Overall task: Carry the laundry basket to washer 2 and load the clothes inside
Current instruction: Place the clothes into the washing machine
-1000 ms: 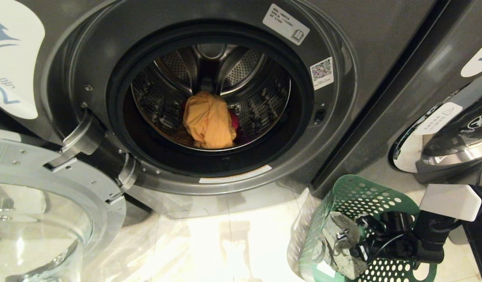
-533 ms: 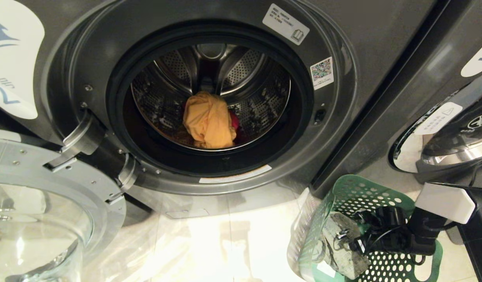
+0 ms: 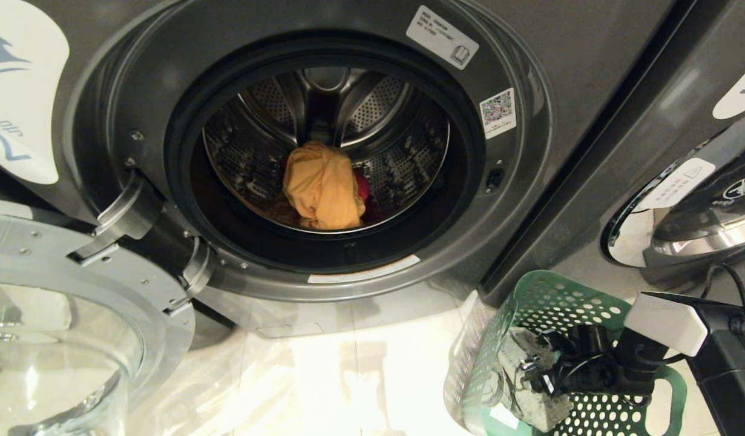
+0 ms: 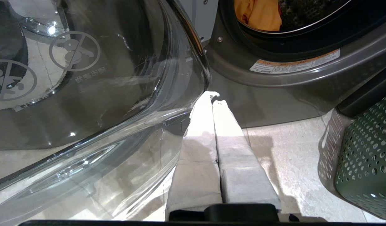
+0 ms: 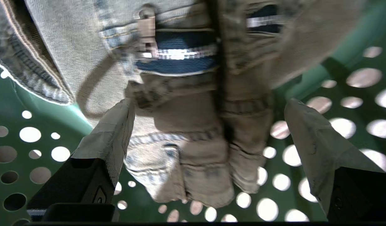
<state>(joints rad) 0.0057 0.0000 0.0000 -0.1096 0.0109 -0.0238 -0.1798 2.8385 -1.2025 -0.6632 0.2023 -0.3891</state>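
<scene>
Inside the laundry basket (image 3: 596, 418) beside washer 2 (image 3: 324, 169), the right gripper (image 5: 208, 131) is spreading wide over denim jeans (image 5: 186, 103) — better sinking deeper (straddling the bunched folds) before closing.

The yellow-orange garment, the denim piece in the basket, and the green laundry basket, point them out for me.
yellow-orange garment (image 3: 322, 186), head view, middle of the bunched cloth in the drum.
denim piece (image 5: 183, 125), right wrist view, folded fabric below the zip.
green laundry basket (image 3: 548, 303), head view, perforated back wall.
</scene>
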